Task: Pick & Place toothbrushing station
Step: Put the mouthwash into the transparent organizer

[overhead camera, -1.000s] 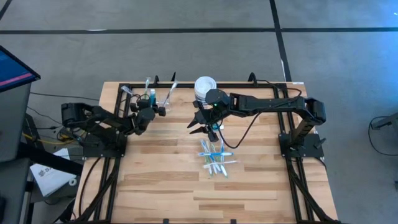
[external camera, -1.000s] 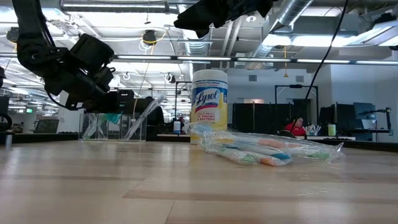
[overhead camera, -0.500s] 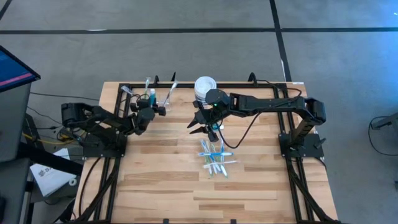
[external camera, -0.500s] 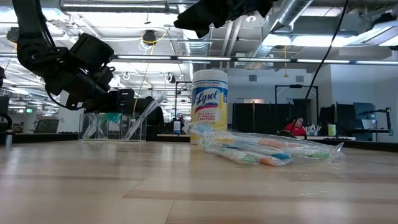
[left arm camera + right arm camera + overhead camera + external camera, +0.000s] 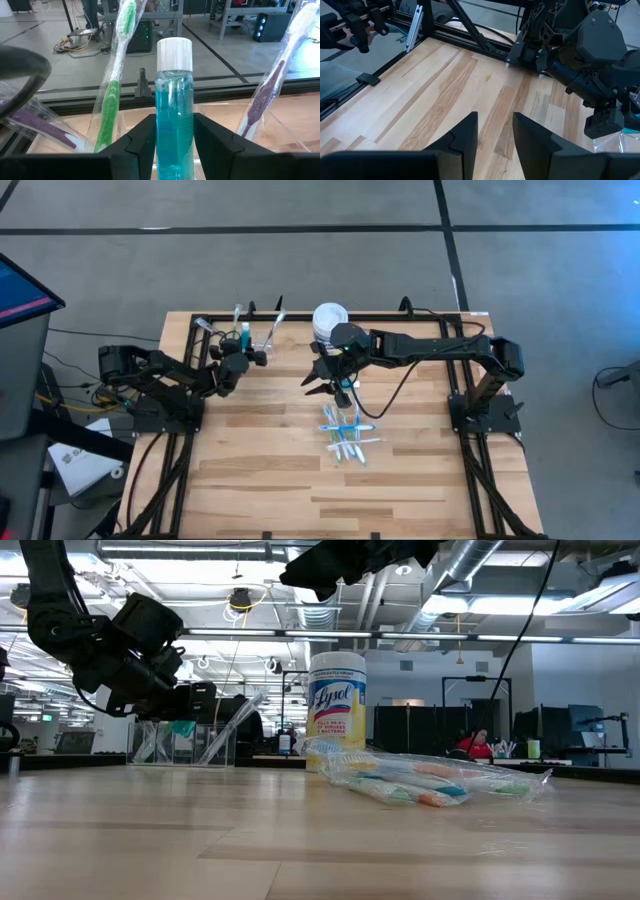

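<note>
A small clear tube of teal-blue liquid with a white cap [image 5: 174, 100] stands upright between the fingers of my left gripper [image 5: 243, 350] at the table's far left. A clear plastic cup [image 5: 185, 741] there holds a green toothbrush [image 5: 114, 85] and purple ones [image 5: 267, 90], each in a clear wrapper and leaning on the cup's rim. Several wrapped toothbrushes [image 5: 345, 435] lie in a pile mid-table. My right gripper [image 5: 325, 383] is open and empty, high above the table between the pile and the tub. My left gripper pinches the tube's body [image 5: 174, 145] between its two fingers, below the white cap. The fingers come level from the table's near left and lie across the tube. The tube stands upright; its lower end is hidden behind the fingers.
A white-lidded, yellow-labelled round tub [image 5: 328, 318] stands at the far edge, right of the cup. A black frame rail [image 5: 400, 314] runs along the far edge. Bare wood [image 5: 260, 470] lies near and left of the pile.
</note>
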